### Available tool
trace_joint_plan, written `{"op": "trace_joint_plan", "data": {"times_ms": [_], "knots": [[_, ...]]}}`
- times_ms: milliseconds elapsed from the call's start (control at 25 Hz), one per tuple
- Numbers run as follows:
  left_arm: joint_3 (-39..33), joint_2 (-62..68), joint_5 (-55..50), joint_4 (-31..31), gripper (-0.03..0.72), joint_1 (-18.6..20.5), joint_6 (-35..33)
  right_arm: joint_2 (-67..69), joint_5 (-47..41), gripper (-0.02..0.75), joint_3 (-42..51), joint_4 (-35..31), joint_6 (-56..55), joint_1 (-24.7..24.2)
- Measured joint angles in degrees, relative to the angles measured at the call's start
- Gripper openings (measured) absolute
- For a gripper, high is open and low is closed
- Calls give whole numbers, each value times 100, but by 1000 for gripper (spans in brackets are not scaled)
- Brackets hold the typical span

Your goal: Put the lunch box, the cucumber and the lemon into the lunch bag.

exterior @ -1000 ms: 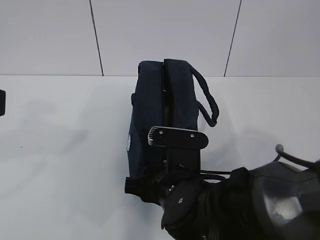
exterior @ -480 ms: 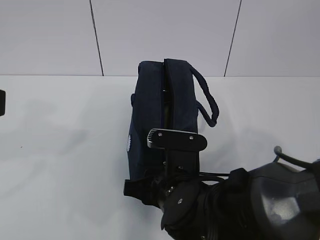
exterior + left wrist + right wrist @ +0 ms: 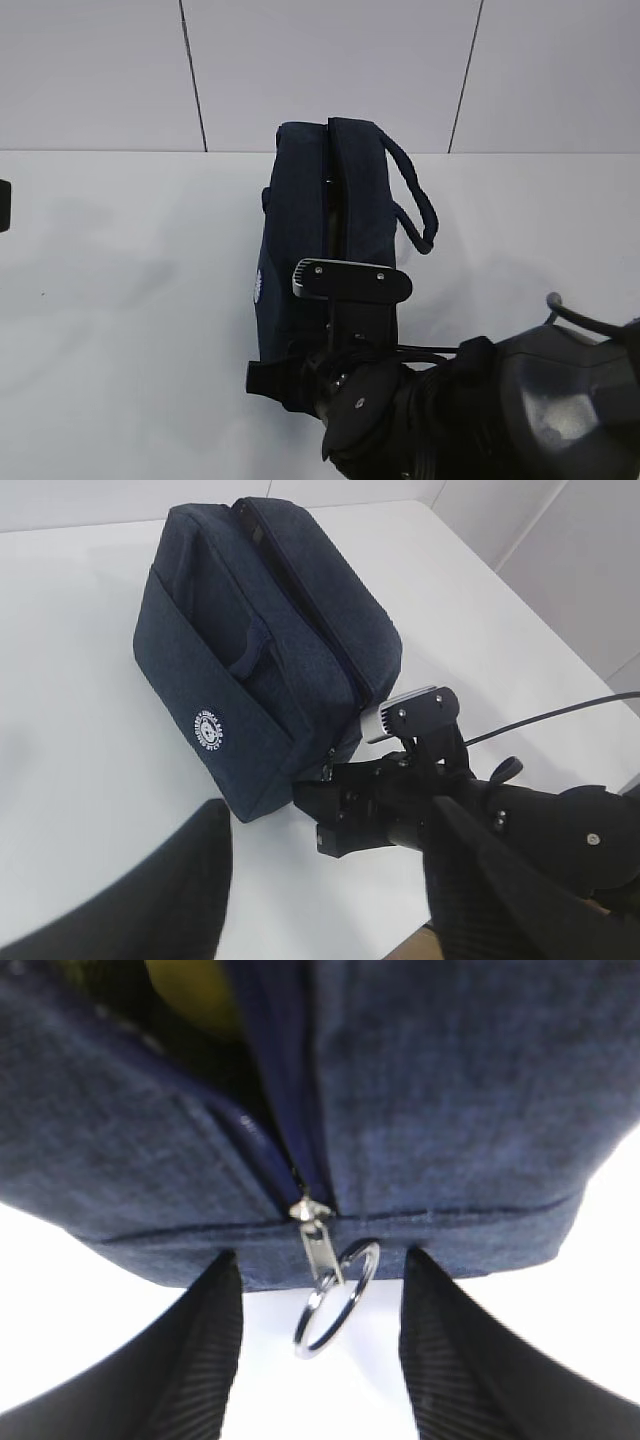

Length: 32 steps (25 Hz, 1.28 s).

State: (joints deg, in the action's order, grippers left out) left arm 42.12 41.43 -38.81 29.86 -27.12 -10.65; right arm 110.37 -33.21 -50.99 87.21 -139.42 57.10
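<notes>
The dark navy lunch bag [image 3: 310, 215] stands on the white table, its white round logo [image 3: 209, 730] on the side. My right gripper [image 3: 322, 1260] is open at the bag's near end. Its fingers [image 3: 200, 1360] stand either side of the metal ring pull [image 3: 335, 1308], which hangs free and untouched. Beyond the slider the zipper gapes, and a yellow shape, the lemon [image 3: 190, 985], shows inside. My left gripper [image 3: 330, 815] hovers open and empty, off the bag's logo-side corner and above the right gripper [image 3: 335, 805]. The lunch box and the cucumber are hidden.
The bag's loop handle [image 3: 415, 200] droops to the right. My right arm and its wrist camera [image 3: 352, 280] fill the lower right of the exterior view and cover the bag's near end. A white tiled wall [image 3: 320, 70] stands behind. The table edge [image 3: 420, 942] lies near the left gripper.
The right wrist has edged slightly down and left in the exterior view, at the bag's near end. The bag has not moved.
</notes>
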Motion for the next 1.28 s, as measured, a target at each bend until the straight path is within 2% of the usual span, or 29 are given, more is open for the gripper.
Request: {"op": "trace_joint_plan", "data": {"times_ms": [880, 1280], "knots": [[0, 0, 0, 0, 428, 0, 0, 0, -146, 401, 0, 9, 0, -11], [0, 0, -1, 0, 428, 0, 0, 0, -159, 292, 0, 9, 0, -22]]}}
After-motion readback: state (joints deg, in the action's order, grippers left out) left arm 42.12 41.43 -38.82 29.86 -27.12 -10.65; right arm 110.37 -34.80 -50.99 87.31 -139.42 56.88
